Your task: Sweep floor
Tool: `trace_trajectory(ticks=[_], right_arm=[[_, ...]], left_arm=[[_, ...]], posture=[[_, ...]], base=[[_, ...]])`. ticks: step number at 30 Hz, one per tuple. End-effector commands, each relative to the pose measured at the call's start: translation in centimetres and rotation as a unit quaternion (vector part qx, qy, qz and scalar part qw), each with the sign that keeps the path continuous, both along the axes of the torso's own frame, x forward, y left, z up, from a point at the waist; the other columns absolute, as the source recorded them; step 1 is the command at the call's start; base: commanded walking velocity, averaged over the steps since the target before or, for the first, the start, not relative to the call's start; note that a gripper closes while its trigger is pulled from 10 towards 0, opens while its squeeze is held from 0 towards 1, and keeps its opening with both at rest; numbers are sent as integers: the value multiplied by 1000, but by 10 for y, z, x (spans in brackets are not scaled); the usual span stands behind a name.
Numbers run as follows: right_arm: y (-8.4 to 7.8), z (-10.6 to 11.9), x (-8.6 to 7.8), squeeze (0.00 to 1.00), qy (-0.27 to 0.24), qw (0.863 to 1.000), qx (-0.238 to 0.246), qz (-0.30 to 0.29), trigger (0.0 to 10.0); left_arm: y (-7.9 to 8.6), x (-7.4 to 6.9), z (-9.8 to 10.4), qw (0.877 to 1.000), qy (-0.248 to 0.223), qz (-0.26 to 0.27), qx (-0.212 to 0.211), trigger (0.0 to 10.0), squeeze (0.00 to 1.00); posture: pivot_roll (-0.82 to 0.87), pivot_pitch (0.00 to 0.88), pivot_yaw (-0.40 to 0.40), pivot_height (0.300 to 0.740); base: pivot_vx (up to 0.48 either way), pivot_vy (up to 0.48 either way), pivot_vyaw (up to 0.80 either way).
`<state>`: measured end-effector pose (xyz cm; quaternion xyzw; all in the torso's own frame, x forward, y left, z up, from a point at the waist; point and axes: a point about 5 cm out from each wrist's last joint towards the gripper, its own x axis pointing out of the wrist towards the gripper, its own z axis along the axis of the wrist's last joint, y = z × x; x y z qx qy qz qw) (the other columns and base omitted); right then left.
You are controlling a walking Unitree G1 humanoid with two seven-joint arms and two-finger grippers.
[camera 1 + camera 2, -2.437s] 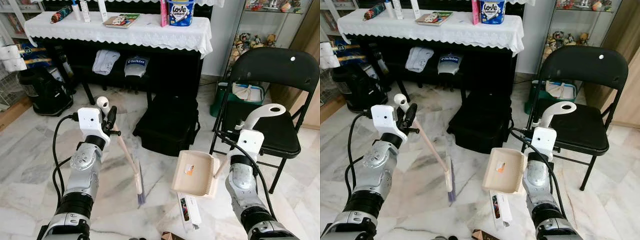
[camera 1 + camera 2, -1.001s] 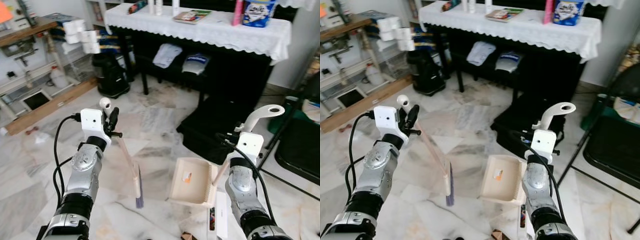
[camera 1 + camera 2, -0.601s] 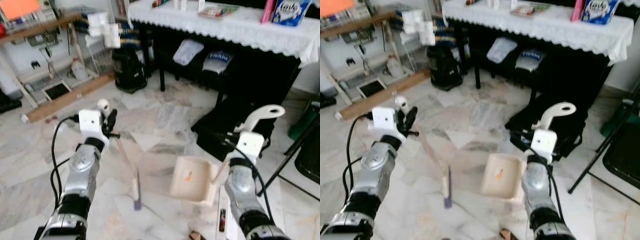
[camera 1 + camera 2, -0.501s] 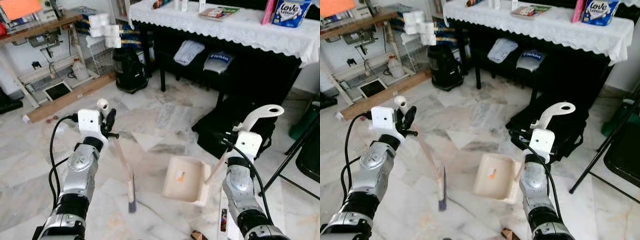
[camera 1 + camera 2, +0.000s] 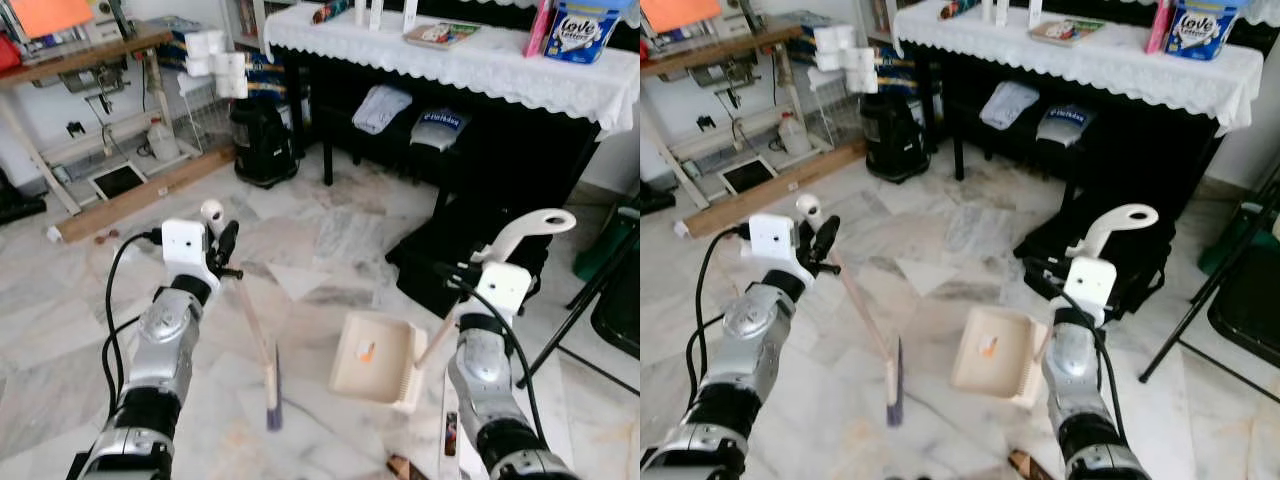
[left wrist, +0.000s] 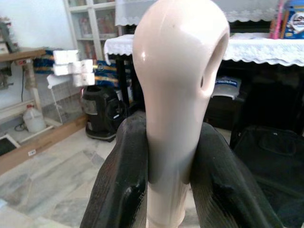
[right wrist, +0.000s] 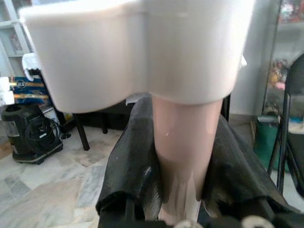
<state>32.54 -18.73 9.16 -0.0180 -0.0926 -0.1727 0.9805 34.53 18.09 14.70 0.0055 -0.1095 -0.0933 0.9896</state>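
Sweeping looks like it's in the carry-and-position stage rather than mid-stroke; the left gripper (image 6: 173, 156) has both black fingers pinched tight around the neck of the pale broom (image 5: 258, 335), right under its rounded knob, so it's clamped on the handle; from there the stick slants down and inward, away from that gripper, and the dark bristles hang at or just above the marble floor (image 5: 90, 330) (can't tell if they actually touch); the right gripper (image 7: 183, 171) is likewise squeezed onto the cream stem of the dustpan (image 5: 378, 357), just below its white looped handle top, and the pan tray hangs below and a little inboard of that gripper, tilted, with a small orange scrap or sticker inside it, hard to say which; broom head and pan sit near each other but apart, between the two arms; down below the right gripper, close to the robot's feet, there's a flat white box (image 5: 450, 440) and a small brown bit (image 5: 1025, 465) lying on the floor, which I'd guess is the stuff to collect; beyond the pan there's a black bag (image 5: 450, 245) under the table with the lace cloth (image 5: 440, 60); my read on the next move: lower the pan so its lip sits flat on the floor near the debris, then drag the bristles toward it; main risk is the pan staying tilted so stuff slides under the lip.
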Motion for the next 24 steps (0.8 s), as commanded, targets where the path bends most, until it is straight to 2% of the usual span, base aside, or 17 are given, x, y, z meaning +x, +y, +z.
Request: trace_trajectory(ticks=[1, 6, 10, 24], right_arm=[[-5, 10, 4, 0, -19, 1000, 12, -13, 10000], [-5, 9, 4, 0, -17, 1000, 16, -12, 10000], [-4, 9, 4, 0, -14, 1000, 18, -10, 10000], [-3, 10, 4, 0, -21, 1000, 15, -9, 10000]], left_arm=[[0, 1, 13, 1000, -25, -4, -3, 10000, 0], [0, 1, 14, 1000, -26, -5, -1, 10000, 0], [1, 2, 13, 1000, -24, -1, 6, 10000, 0], [1, 2, 13, 1000, -21, -5, 3, 10000, 0]], posture=[[61, 50, 95, 740], [62, 50, 96, 740], [62, 48, 97, 740], [61, 41, 103, 740]], base=[[0, 307, 0], [0, 293, -741], [0, 0, -708], [0, 0, 0]])
